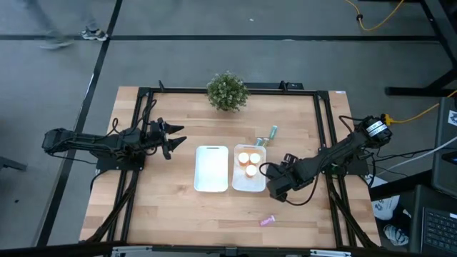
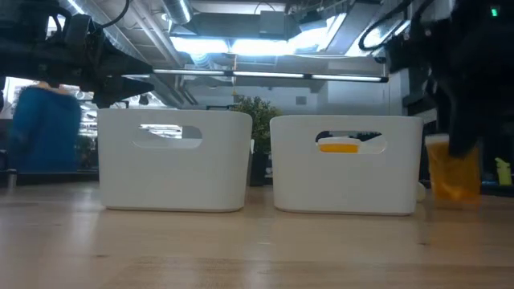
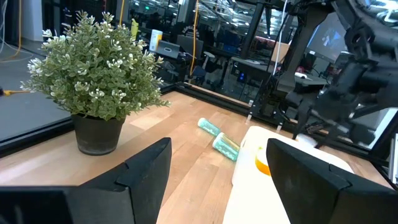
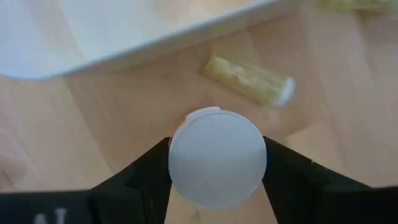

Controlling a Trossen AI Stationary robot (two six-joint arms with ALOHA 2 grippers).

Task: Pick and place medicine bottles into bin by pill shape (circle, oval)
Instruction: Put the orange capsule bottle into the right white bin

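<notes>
Two dark fingers (image 4: 140,168) of the right gripper (image 4: 216,171) stood either side of a white bottle cap (image 4: 217,157), hard against its rim, pinching it. From table height that same bottle showed as an orange bottle (image 2: 452,168), upright on the wood, with the gripper's dark mass coming down over its top. It sat just beside the right-hand bin (image 1: 236,184), off the bin's outer side, near the table's front right.

No label or writing could be read on it; the cap was plain white and round, the body translucent orange.

Just past the cap, a pale yellowish-green bottle (image 4: 249,79) lay on its side on the wood, close to the bin's white edge and apart from the gripper. Inside that right-hand bin sat three orange bottles with pale tops (image 1: 250,163), clustered toward the far end. The left-hand bin (image 1: 211,168) stood touching or just beside it; from above I saw only white inside.

Farther off, two teal-green bottles (image 3: 218,137) lay tipped over beyond the right bin's far end, and a pink bottle (image 1: 267,220) lay alone near the front edge, well apart from everything.

Over on the other side the left gripper (image 3: 217,180) hung above the table, fingers spread wide with nothing between them, pointed level across the table, with a small potted plant (image 1: 228,91) off to its left at the table's (image 1: 171,214) back edge.
</notes>
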